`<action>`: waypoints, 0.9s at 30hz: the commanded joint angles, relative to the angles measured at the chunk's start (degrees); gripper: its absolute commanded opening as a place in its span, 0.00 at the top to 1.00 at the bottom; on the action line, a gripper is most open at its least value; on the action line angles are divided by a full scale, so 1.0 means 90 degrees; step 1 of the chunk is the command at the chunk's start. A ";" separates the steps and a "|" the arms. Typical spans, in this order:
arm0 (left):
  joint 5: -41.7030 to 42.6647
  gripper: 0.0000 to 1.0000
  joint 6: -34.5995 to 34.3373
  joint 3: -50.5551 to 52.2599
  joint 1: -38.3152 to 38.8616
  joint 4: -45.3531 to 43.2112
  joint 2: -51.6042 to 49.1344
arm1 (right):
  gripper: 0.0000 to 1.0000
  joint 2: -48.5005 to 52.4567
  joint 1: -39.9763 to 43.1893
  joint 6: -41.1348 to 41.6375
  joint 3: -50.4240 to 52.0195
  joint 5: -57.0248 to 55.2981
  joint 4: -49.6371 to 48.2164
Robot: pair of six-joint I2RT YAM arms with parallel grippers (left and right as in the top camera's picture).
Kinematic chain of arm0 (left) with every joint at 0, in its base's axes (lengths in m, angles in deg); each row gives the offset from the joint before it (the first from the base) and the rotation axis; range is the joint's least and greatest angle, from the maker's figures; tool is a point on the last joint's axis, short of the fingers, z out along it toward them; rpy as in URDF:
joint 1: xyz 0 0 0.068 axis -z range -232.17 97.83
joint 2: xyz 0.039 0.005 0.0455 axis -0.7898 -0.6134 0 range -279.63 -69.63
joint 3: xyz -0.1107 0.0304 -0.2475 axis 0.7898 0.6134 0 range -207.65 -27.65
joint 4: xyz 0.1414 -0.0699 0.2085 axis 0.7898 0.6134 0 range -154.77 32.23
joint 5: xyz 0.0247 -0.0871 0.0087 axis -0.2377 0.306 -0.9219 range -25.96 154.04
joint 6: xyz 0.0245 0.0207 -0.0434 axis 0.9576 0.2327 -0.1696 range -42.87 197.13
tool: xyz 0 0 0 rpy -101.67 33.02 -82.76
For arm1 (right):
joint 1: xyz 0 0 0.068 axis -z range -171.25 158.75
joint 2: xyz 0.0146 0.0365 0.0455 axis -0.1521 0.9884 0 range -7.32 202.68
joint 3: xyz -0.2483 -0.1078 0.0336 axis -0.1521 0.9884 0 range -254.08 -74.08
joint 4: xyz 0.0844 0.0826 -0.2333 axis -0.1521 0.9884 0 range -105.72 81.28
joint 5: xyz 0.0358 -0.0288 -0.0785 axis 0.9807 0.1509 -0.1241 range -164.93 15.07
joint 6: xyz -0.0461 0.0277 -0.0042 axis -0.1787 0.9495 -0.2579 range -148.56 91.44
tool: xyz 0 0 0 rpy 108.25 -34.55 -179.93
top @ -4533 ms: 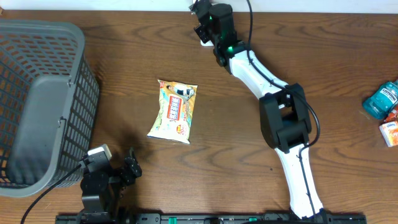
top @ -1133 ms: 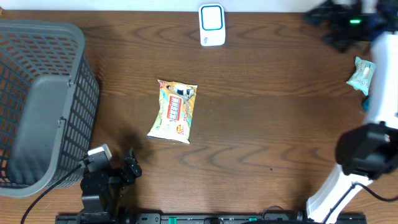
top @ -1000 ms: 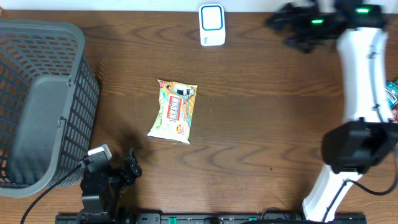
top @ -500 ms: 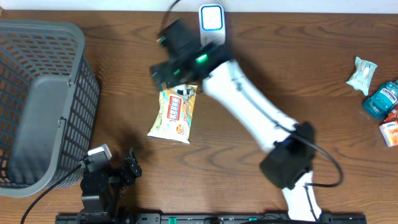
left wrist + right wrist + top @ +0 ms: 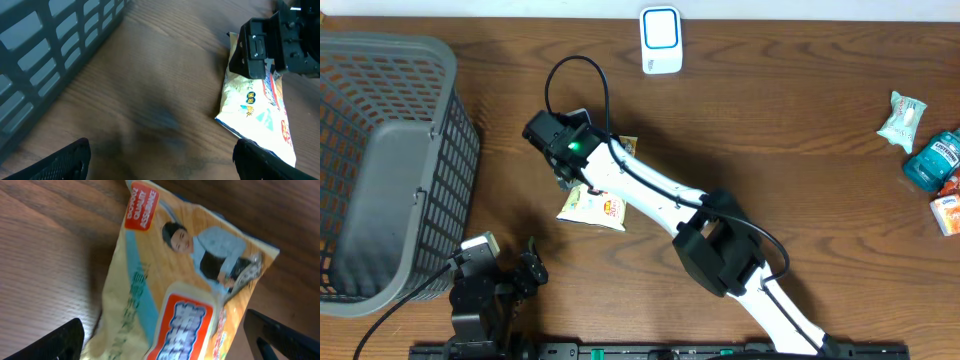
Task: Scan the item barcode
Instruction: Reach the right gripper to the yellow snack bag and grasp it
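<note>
The item is a yellow and orange snack packet [image 5: 592, 205] lying flat at left centre of the table, partly under my right arm. In the right wrist view the packet [image 5: 185, 280] fills the frame printed side up, and no barcode shows on it. My right gripper [image 5: 567, 168] hovers over its top end, open, one finger on each side [image 5: 167, 340], holding nothing. A white scanner [image 5: 661, 40] with a blue face stands at the back edge. My left gripper [image 5: 525, 270] rests open near the front left, and its view [image 5: 160, 162] shows the packet [image 5: 255, 110] ahead.
A large grey mesh basket [image 5: 380, 150] fills the left side, close beside my left gripper [image 5: 50, 40]. At the far right lie a pale green packet [image 5: 901, 117], a blue bottle [image 5: 932, 158] and a small orange box [image 5: 948, 212].
My right arm has swung from the far right of the table across to the snack packet at left centre. The packet and my left arm have not moved.
</note>
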 commanded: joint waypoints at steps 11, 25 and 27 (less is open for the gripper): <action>-0.0053 0.09 -0.0032 0.0022 0.0002 -0.0005 0.0034 | 0.43 0.0413 -0.0306 0.1712 -0.0019 -0.0228 0.0665; -0.0053 0.09 -0.0032 0.0022 0.0002 -0.0005 0.0034 | 0.99 0.0639 -0.0075 0.1365 -0.0073 0.1212 0.1528; -0.0053 0.09 -0.0032 0.0022 0.0002 -0.0002 0.0034 | 0.99 0.0486 0.0078 0.0998 -0.0075 0.1557 0.1627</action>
